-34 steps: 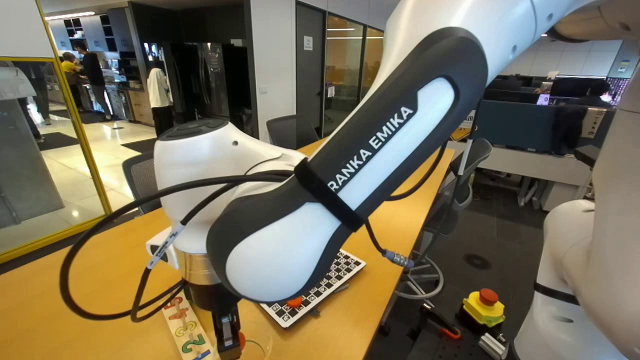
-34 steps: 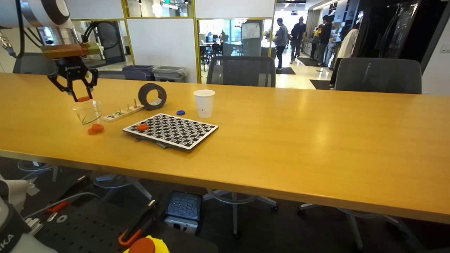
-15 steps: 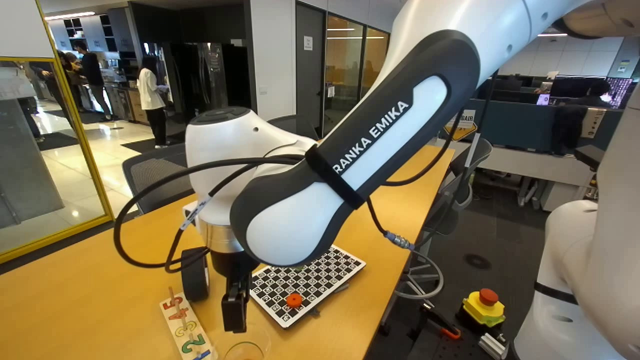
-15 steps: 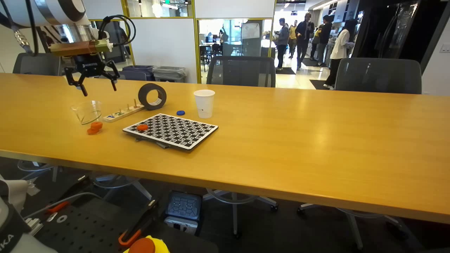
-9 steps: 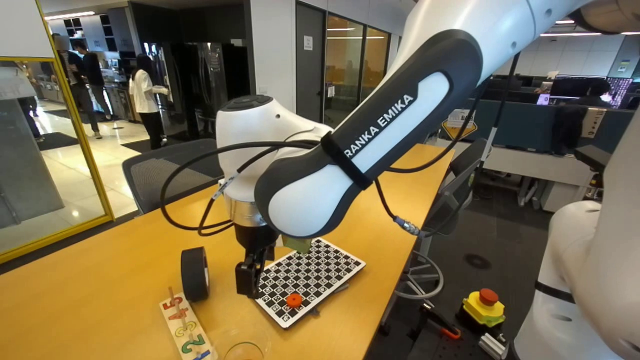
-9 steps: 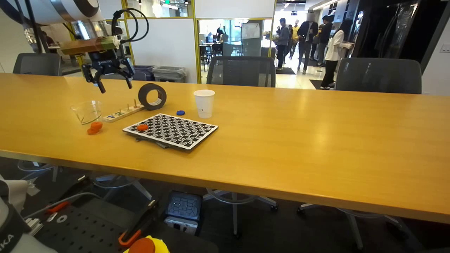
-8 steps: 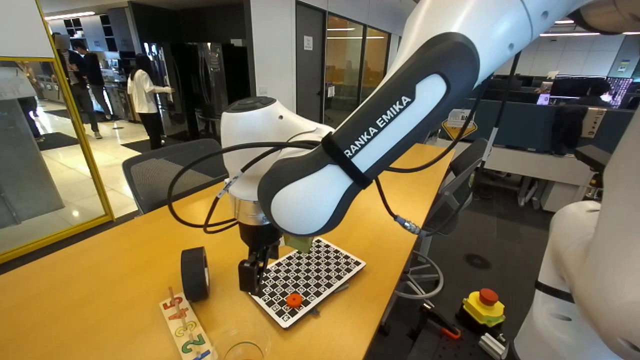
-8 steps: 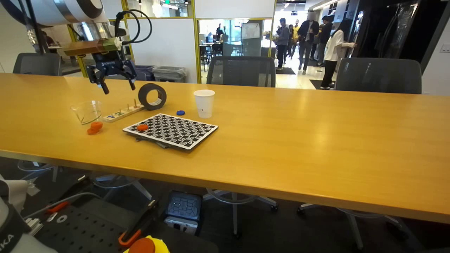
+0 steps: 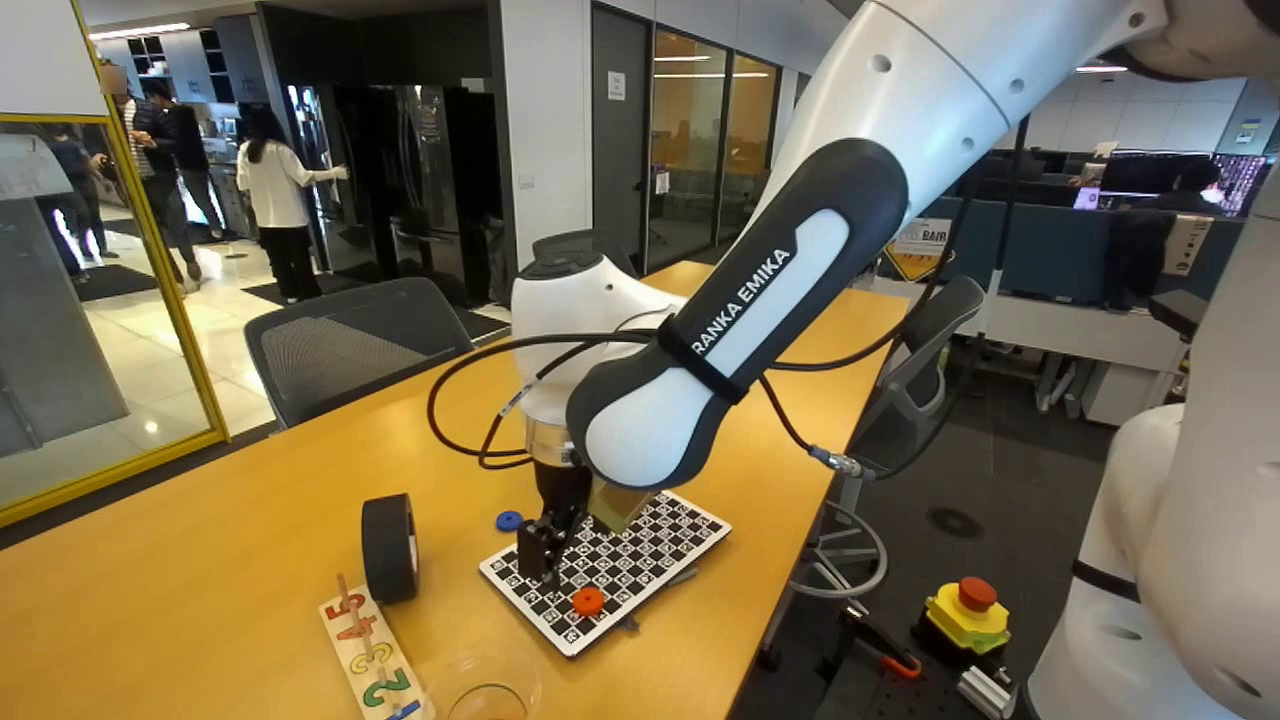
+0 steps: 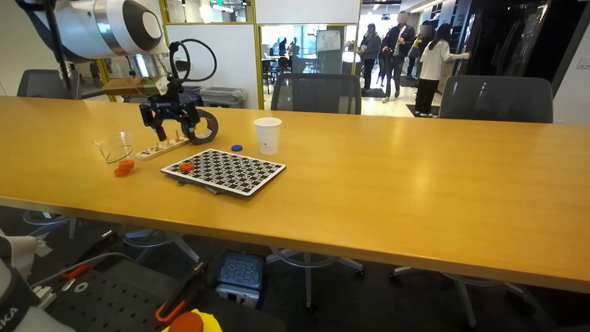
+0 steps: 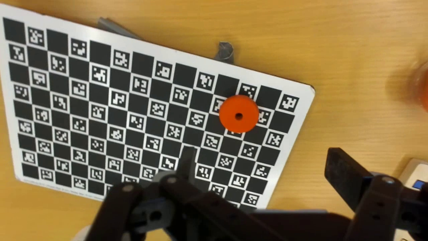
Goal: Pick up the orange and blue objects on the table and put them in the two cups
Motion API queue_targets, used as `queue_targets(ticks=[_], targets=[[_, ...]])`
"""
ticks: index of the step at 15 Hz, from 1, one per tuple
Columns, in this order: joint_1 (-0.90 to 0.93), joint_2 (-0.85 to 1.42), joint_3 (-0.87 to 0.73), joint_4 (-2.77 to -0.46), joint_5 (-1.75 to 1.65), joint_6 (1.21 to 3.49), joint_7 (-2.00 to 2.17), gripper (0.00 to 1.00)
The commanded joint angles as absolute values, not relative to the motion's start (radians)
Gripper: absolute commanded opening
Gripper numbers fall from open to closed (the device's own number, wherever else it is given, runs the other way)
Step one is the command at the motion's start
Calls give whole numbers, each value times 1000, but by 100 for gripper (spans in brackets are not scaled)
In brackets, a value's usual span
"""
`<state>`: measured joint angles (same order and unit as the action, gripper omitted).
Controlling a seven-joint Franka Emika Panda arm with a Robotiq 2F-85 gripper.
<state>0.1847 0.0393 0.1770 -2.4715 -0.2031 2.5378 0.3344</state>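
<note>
Wrist view; gripper (image 11: pixel 262 150) gapes wide; orange disc (image 11: pixel 238 124) right there on checkered board (image 11: pixel 143 112), near one corner

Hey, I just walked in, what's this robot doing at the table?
A robot gripper hangs open and empty near the checkered board, on which an orange disc lies. A blue disc rests on the table by the white cup. More orange pieces show at the clear cup, inside or beside it I can't tell.
</note>
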Motion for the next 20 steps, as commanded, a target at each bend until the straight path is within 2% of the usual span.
queue_targets(ticks=[1,9,20], targets=[[181,97,153,-2478,-221,2596,443,100],[200,223,113,-2449,-171,2642,478,100],[232,223,96,-2463,-159,2714,507,100]])
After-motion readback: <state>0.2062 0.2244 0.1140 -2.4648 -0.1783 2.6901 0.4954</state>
